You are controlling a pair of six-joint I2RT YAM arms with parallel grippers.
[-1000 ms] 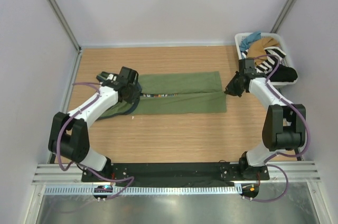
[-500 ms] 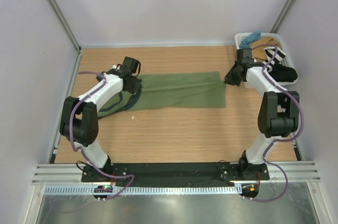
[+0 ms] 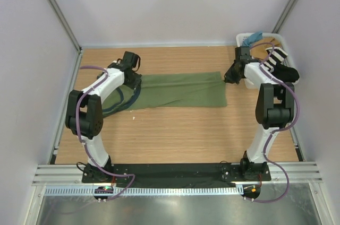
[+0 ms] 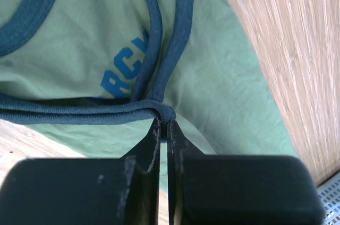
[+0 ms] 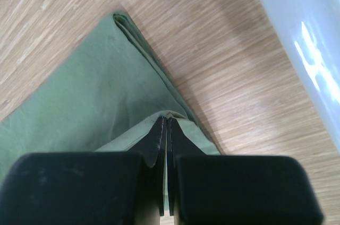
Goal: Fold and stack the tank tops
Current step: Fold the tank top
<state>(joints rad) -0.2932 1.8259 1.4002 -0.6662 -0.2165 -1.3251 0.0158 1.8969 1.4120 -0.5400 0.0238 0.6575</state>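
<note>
The olive green tank top (image 3: 180, 89) lies stretched left to right across the middle of the table, folded lengthwise, with its dark blue-grey strap loops (image 3: 118, 102) trailing at the left end. My left gripper (image 3: 135, 80) is shut on the dark trim (image 4: 159, 109) there, by blue lettering (image 4: 123, 72). My right gripper (image 3: 229, 78) is shut on the hem corner at the right end, a fold of green cloth (image 5: 133, 129) pinched at its tips (image 5: 167, 120). The tan-brown tank top (image 3: 260, 49) sits in the basket at the back right.
The white basket (image 3: 241, 38) in the back right corner also holds a black-and-white striped garment (image 3: 274, 58), a black garment (image 3: 286, 74) and a blue cloth (image 3: 254, 37). White walls and metal posts enclose the table. Bare wood lies in front of the green top.
Both grippers have moved toward the back of the table, carrying the green top's near edge over. The top now lies narrower, and its strap loops trail at the left.
</note>
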